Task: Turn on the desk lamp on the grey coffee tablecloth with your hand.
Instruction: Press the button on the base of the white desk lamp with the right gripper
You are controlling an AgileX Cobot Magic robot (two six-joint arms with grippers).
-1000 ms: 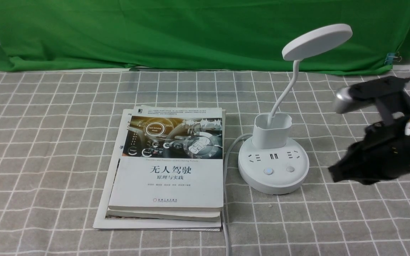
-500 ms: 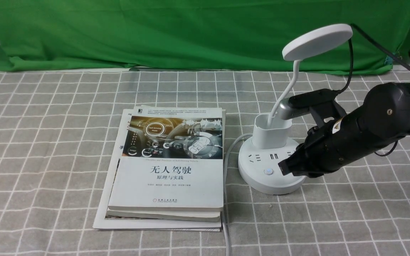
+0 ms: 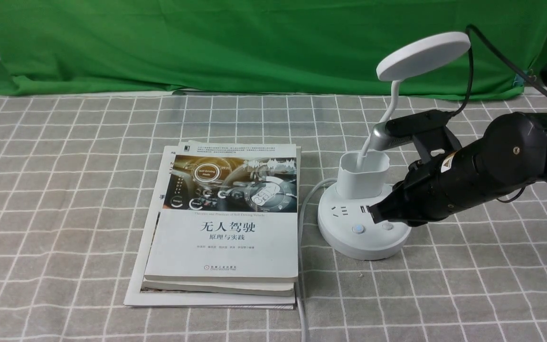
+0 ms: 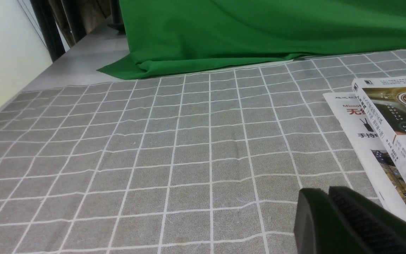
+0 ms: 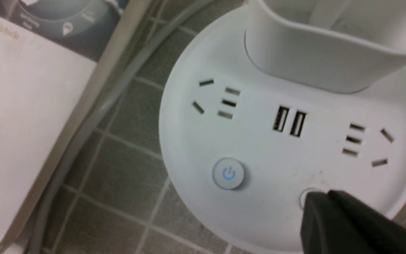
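Observation:
The white desk lamp [image 3: 363, 190] stands on the grey coffee tablecloth [image 3: 64, 190], its disc head [image 3: 423, 54] unlit. Its round base [image 5: 259, 148] has sockets, a blue-lit power button [image 5: 228, 173] and a plain round button [image 5: 307, 197]. My right gripper [image 3: 377, 213] is shut and empty, reaching in from the right; in the right wrist view its tip [image 5: 317, 204] sits over the plain button, mostly hiding it. My left gripper [image 4: 324, 195] is shut and empty, well above the cloth, left of the books; it does not show in the front view.
A stack of books [image 3: 223, 223] lies just left of the lamp base. The lamp's grey cord [image 3: 302, 223] runs between books and base toward the front edge. A green backdrop cloth [image 3: 254, 42] hangs at the back.
My right arm swung in from the right edge to the lamp base; its shut tip moved from beside the base to over the plain button. The lamp head stays unlit.

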